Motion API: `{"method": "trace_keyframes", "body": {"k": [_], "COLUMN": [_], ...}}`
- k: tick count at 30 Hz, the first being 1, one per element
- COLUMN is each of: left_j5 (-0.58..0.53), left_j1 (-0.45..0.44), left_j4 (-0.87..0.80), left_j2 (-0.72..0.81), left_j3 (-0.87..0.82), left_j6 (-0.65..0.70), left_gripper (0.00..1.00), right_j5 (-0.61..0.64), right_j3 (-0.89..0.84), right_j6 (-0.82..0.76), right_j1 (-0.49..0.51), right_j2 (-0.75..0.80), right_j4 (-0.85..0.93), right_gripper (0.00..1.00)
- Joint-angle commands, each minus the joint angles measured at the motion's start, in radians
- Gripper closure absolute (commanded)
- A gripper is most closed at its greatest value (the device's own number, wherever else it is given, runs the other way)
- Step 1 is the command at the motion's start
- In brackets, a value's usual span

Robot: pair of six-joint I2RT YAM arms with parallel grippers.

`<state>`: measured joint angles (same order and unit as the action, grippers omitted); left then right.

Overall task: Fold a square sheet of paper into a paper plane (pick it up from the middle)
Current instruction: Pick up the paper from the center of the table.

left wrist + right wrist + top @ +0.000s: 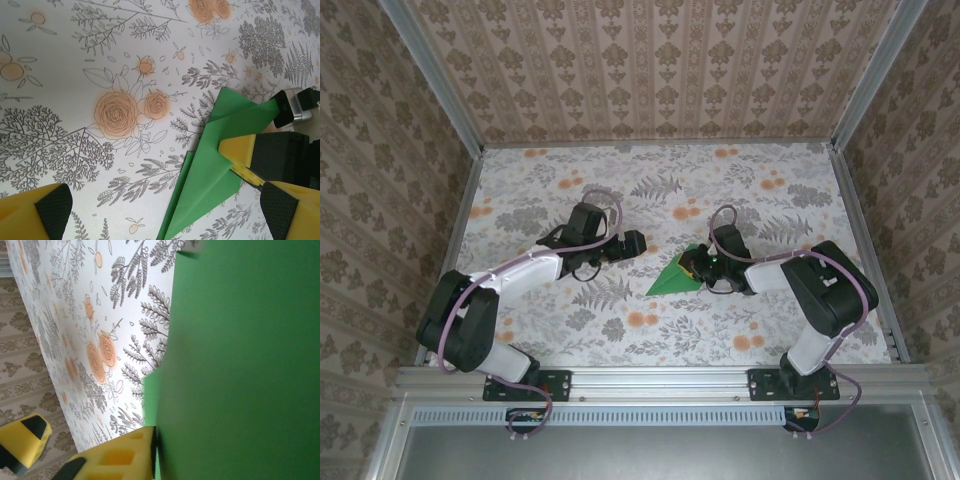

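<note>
The green paper [675,277] is folded into a narrow pointed dart shape with layered flaps, lying mid-table with its tip toward the near left. My right gripper [698,265] is shut on its wide end. In the left wrist view one yellow finger [239,149] lies on top of the paper [220,170], with a yellow strip showing under the edge. In the right wrist view the paper [240,365] hides one finger, and the other finger [130,455] presses against it at my right gripper [162,450]. My left gripper [638,243] [165,207] stands wide open just left of the paper, holding nothing.
The floral tablecloth [570,190] covers the whole table. Patterned walls [650,60] close it in at the back and on both sides. A metal rail [660,380] runs along the near edge by the arm bases.
</note>
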<state>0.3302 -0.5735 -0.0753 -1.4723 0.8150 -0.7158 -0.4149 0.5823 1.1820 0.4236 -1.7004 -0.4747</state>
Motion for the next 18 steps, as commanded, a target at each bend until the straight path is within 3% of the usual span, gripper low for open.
{"method": "trace_keyframes", "body": {"k": [1,10,14,18], "left_j5": [0.042,0.264,0.403,0.458], "left_j1": [0.019,0.044,0.051,0.051], "left_j4": [0.0,0.071,0.234,0.271], "left_j2": [0.025,0.067,0.067,0.048], "left_j3": [-0.022,-0.022,-0.037,-0.019], "left_j6": [-0.031,-0.111,-0.204,-0.228], "left_gripper": [0.0,0.0,0.0,0.0], "right_j5": [0.019,-0.187,-0.324,-0.422], "right_j3": [0.006,0.086,0.188,0.26], "right_j6": [-0.021,-0.116,-0.096,-0.008], "right_j1": [0.002,-0.056,-0.068,-0.068], "right_j2": [0.041,0.147,0.129,0.074], "right_j4": [-0.034,-0.178,-0.216,-0.328], "right_gripper": [0.85,0.9,0.9,0.89]}}
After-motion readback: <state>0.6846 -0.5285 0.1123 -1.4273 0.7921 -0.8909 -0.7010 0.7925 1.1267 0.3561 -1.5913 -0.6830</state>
